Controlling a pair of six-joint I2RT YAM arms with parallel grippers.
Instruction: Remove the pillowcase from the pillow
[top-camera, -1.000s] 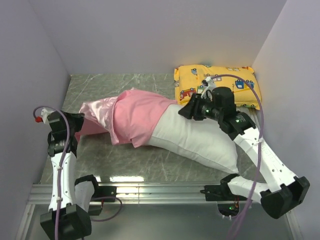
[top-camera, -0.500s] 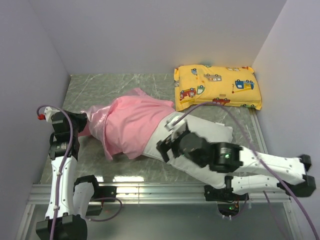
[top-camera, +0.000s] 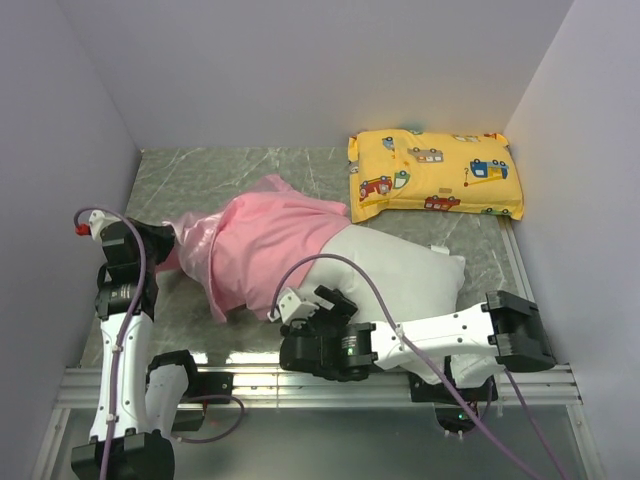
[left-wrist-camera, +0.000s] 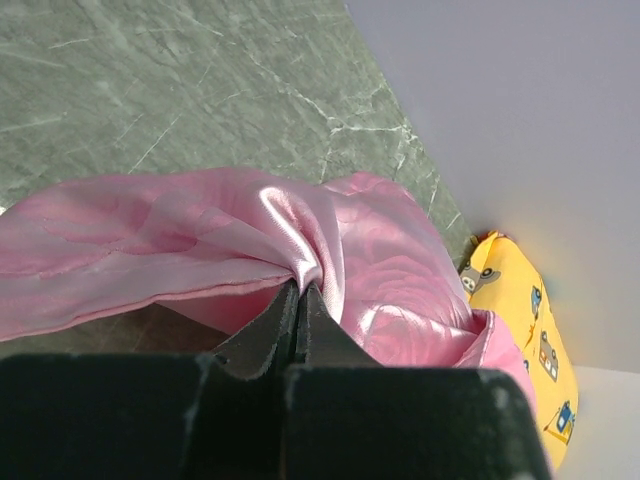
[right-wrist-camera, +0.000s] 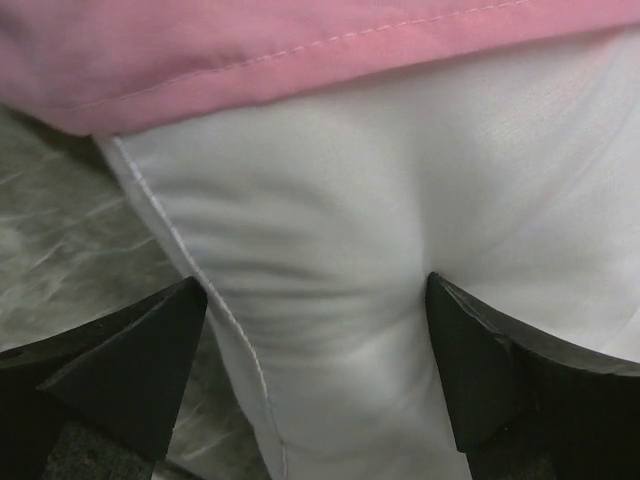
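Left wrist, left gripper (left-wrist-camera: 300, 292) pinching pink pillowcase (left-wrist-camera: 150, 250)

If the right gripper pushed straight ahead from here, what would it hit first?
The right gripper would meet the pillow first: its white seamed edge lies between the open jaws, the pillowcase hem just beyond. How close is unclear.
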